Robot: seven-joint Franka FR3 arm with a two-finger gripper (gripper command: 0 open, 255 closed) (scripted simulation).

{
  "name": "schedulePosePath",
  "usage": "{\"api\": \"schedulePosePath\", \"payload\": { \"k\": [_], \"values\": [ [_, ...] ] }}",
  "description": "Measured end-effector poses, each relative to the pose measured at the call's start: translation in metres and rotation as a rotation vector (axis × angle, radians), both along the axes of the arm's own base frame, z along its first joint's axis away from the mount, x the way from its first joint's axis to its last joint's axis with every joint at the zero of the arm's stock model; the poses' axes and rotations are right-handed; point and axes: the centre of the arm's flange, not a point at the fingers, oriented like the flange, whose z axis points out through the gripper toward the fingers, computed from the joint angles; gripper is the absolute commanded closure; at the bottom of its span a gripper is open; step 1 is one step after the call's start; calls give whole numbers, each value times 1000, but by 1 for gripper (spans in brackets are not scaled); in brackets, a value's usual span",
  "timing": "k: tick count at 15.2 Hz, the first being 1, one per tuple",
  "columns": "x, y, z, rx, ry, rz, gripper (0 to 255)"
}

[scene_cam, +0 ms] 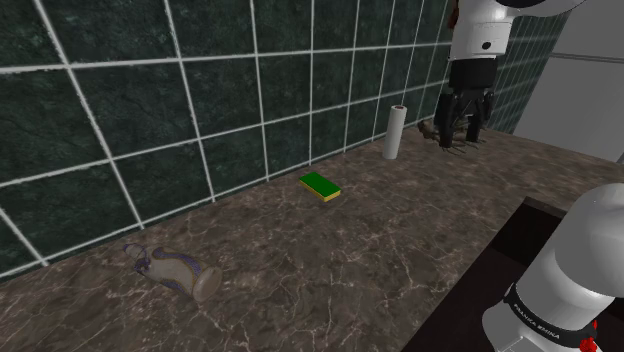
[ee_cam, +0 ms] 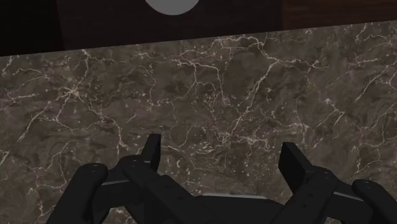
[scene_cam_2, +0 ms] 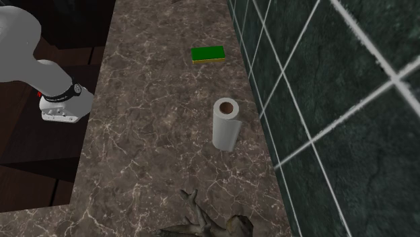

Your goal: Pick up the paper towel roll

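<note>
Plainly the pincer [scene_cam: 460,137] is spread and holds nothing: in the wrist view its fingers [ee_cam: 151,151] stand well apart, with bare counter [ee_cam: 222,95] between them. It hangs above the counter, pointing down.

The roll [scene_cam: 397,130] stands upright beside the pincer, on the side toward the sponge [scene_cam: 321,186], and it is not yet between the fingers. The wall [scene_cam: 150,100] is close behind the roll but does not touch it (the second exterior view shows a strip of counter between the two). A brown thing [scene_cam: 431,129] lies near the pincer, on its wall side.

The step in hand looks like the approach, so the task has hardly begun. To do it well, I would:

- Carry the pincer sideways toward the roll first, keeping it high enough to clear the roll's top.
- Keep the fingers as wide as they are now.
- Turn the wrist so that one finger passes on each side of the roll, neither of them heading into the wall.
- Lower until the pads sit about halfway down the roll.
- Close gently.

The roll looks light and tall, so a finger that nudges it before both pads are in place would likely tip it. Squeezing near the top could tilt it as well. The brown thing should be kept out of the sweep.
</note>
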Motion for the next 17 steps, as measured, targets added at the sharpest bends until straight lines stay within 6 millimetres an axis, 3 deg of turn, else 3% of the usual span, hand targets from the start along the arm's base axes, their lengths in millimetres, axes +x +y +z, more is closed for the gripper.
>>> {"api": "schedulePosePath", "payload": {
  "k": [4,17],
  "values": [
    [19,-15,-4,-2,-7,-8,0],
    [142,-119,-27,-18,-57,-53,0]
  ]
}}
